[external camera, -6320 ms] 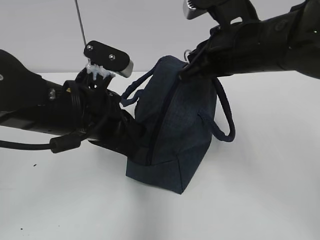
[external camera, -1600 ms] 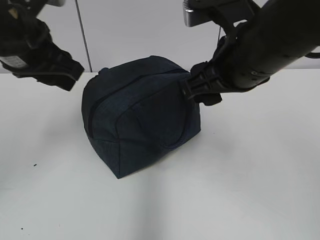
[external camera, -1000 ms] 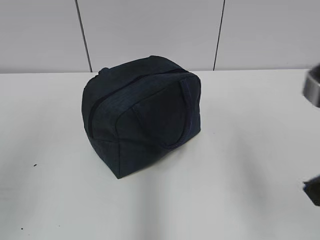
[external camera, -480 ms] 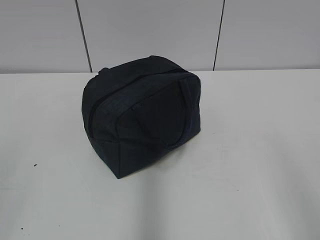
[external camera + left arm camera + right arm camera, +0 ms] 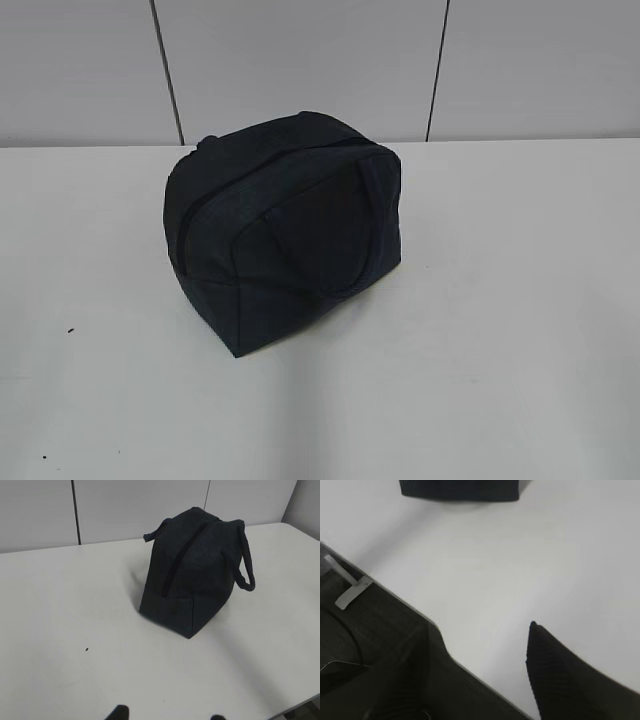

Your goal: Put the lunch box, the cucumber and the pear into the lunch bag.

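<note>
the lunch bag is boxy dark navy woven fabric, zipped shut, standing mid-table with padded loop handles drooping. smooth white surface lies open all around. left gripper fingertips sit apart; right gripper fingers spread, holding nothing.
</note>
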